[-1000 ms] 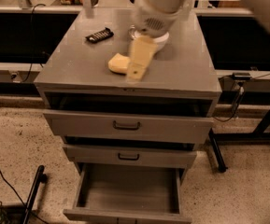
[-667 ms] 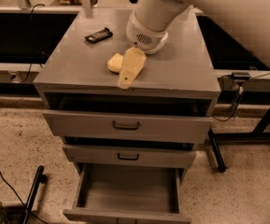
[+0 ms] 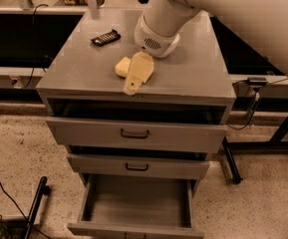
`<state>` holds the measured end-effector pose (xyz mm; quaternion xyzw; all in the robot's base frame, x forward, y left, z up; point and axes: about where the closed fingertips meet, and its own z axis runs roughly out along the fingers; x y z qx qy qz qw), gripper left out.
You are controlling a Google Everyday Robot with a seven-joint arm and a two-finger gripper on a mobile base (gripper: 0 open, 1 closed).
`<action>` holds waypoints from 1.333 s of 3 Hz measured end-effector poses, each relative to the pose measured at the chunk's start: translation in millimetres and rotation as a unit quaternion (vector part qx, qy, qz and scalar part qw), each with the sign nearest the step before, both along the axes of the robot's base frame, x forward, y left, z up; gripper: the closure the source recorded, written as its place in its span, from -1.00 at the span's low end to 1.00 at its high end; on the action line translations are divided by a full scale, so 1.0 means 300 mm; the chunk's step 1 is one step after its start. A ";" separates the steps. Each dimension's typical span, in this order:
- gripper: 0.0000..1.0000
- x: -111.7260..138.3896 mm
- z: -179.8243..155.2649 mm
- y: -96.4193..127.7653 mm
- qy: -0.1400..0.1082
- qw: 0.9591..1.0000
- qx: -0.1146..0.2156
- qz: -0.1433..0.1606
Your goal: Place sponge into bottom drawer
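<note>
The pale yellow sponge (image 3: pixel 122 66) lies on the grey cabinet top (image 3: pixel 193 73), near its front edge. Only its left part shows. My cream-yellow gripper (image 3: pixel 136 79) hangs from the white arm (image 3: pixel 158 26) and sits right over the sponge, covering its right part and reaching to the cabinet's front edge. The bottom drawer (image 3: pixel 91 203) is pulled out below, a shallow grey tray with nothing inside.
A black snack packet (image 3: pixel 105 37) lies at the back left of the cabinet top. The two upper drawers (image 3: pixel 133 133) stand slightly ajar. A black table leg (image 3: pixel 230 161) stands to the right, and a cable and a dark bar (image 3: pixel 34 208) lie on the floor at left.
The gripper has come down and forward over the sponge, and now covers more of it. The sponge and the drawers have not moved.
</note>
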<state>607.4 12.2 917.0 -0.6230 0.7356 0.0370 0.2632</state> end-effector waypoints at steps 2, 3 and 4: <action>-1.00 0.091 -0.169 -0.049 0.014 0.995 0.066 -0.075; -1.00 0.145 -0.203 -0.031 0.008 0.990 0.110 -0.093; -1.00 0.201 -0.213 0.000 0.004 0.983 0.151 -0.105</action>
